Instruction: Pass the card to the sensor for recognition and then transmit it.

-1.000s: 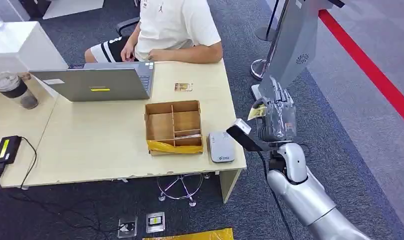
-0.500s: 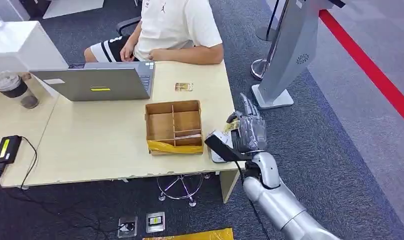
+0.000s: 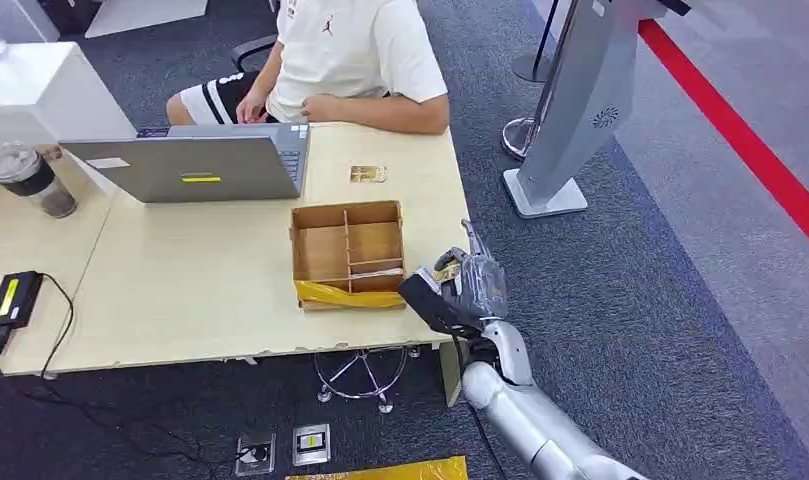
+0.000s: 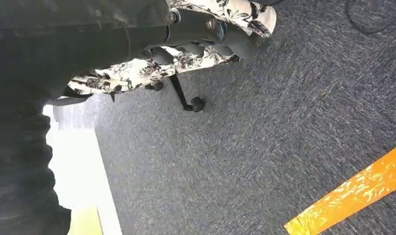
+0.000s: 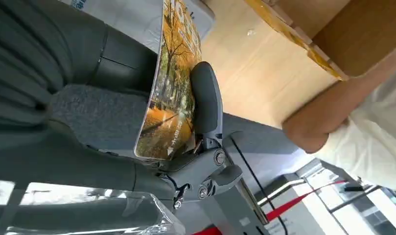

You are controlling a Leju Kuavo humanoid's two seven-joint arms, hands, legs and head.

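Dark grey carpet [image 3: 630,300] covers the floor; a red stripe [image 3: 740,140] crosses the upper right. A light wooden desk [image 3: 200,290] occupies the left.

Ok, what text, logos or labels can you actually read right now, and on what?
Card held in the right hand: printed characters, too blurred to read.
Card reader on the desk: blue print at its edge, cut off and unreadable.
Laptop: yellow and white stickers, too small to read.
Person's white shirt: small dark logo, no legible words.
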